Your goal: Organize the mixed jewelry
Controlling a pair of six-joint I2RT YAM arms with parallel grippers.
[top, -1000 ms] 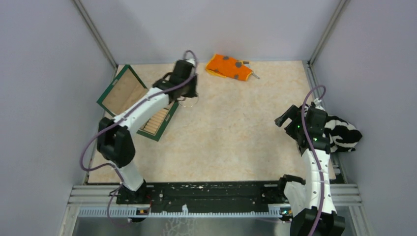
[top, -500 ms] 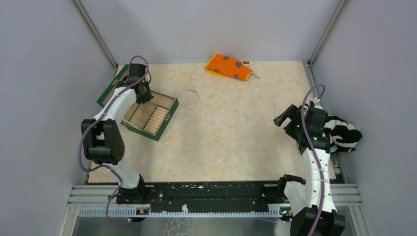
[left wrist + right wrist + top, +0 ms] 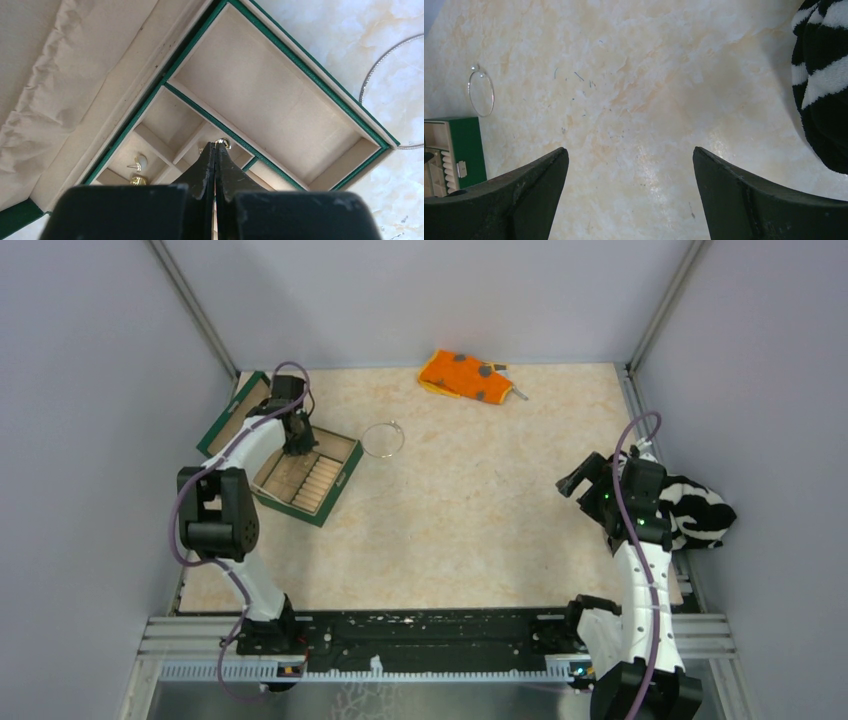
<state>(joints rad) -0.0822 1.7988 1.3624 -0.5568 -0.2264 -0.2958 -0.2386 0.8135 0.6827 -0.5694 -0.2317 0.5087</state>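
Observation:
The thin silvery bangle lies flat on the table, just right of the open green jewelry box. It also shows in the left wrist view and the right wrist view. My left gripper hangs over the box's small compartments. Its jaws are shut, with a tiny shiny piece at their tips. A pale stud earring and a gold piece lie in a small compartment. My right gripper is open and empty above bare table, far from the box.
The box lid stands open towards the left wall. An orange grey-spotted cloth lies at the back centre. A black-and-white striped cloth sits by the right wall, beside my right arm, and shows in the right wrist view.
My left gripper has moved from beside the bangle leftwards to over the jewelry box, then settled above its small compartments. The bangle and the right arm have not moved.

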